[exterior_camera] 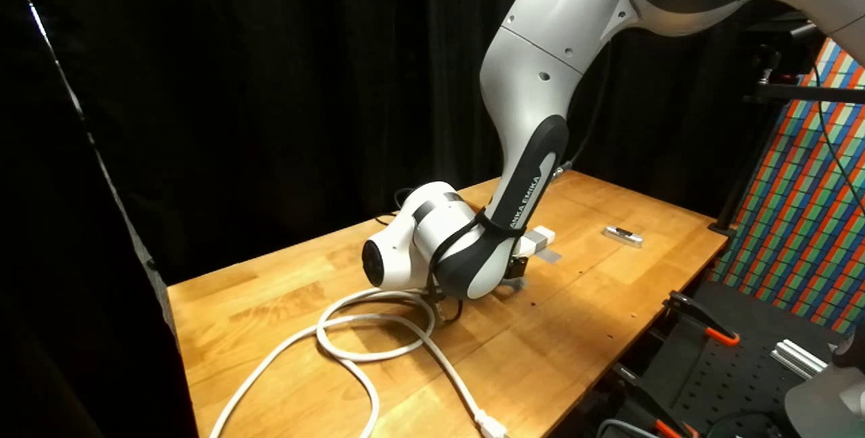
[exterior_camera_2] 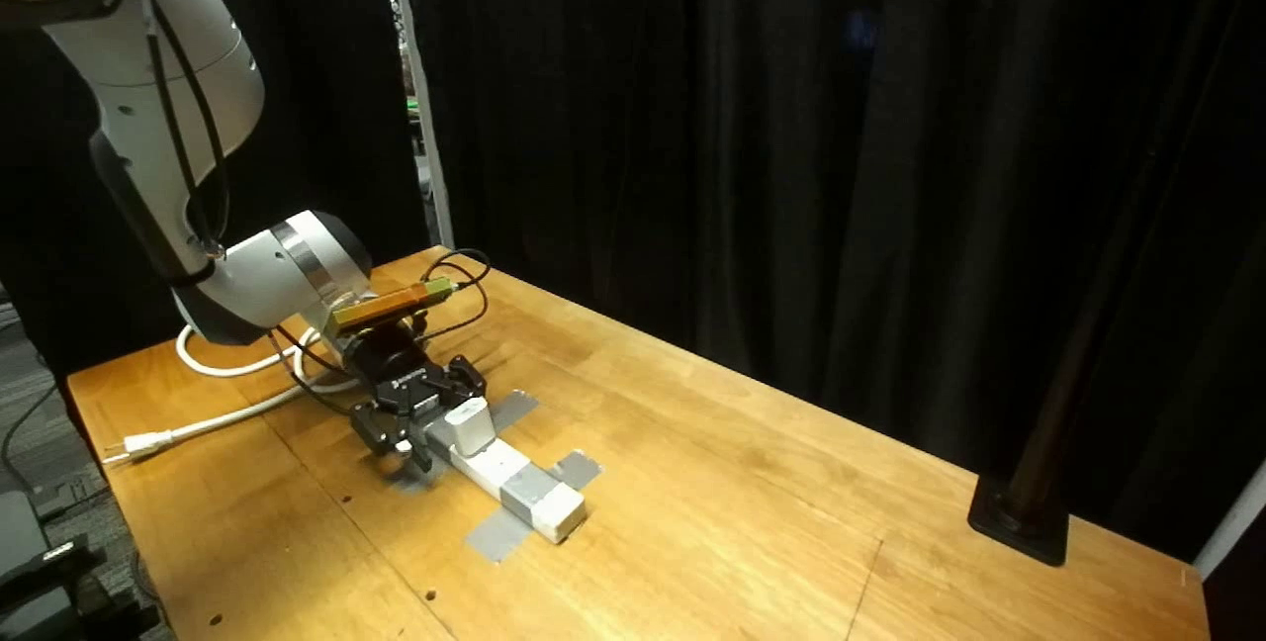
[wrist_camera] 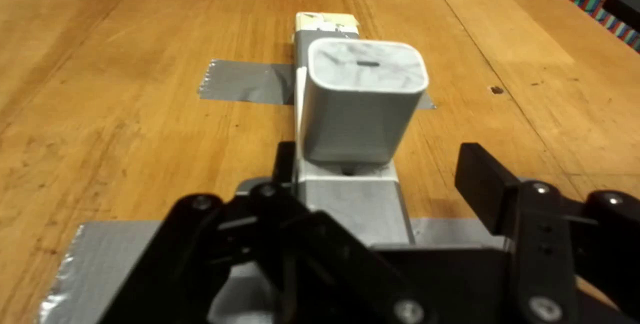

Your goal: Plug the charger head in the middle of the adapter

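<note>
White charger block (exterior_camera_2: 471, 426) stands on the power strip (exterior_camera_2: 497, 468); my gripper (wrist_camera: 378, 169) is spread wide near it, gripping nothing.

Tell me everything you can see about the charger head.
The charger head is a white block, plastic by its look, with rounded corners. Its glossy, upturned end has one narrow slot, apparently a USB-C port. It stands roughly upright on the power strip, between two bands of gray duct tape; its prongs are out of sight, so I can't tell how fully it's seated. The open end effector doesn't appear to touch it.
</note>
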Robot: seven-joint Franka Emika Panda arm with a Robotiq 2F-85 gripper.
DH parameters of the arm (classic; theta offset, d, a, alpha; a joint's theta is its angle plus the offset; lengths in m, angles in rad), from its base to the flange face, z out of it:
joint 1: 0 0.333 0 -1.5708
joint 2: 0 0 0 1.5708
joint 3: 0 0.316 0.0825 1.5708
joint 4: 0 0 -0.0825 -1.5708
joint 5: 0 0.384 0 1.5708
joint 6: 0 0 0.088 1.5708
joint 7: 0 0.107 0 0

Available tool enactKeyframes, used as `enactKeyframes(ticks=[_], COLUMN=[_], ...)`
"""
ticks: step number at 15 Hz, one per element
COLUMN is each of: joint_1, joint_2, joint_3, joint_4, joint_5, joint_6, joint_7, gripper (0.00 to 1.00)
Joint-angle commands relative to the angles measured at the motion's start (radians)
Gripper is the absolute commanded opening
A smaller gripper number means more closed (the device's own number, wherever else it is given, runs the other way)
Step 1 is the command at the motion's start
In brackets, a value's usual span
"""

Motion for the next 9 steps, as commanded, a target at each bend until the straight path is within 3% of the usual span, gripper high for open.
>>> enactKeyframes(ticks=[1, 9], joint_1=[-0.034, -0.037], joint_2=[-0.022, -0.231], joint_3=[0.028, 0.045], joint_4=[-0.015, -0.076], joint_5=[0.072, 0.141], joint_6=[0.048, 0.153], joint_7=[0.010, 0.128], gripper=[1.00, 1.00])
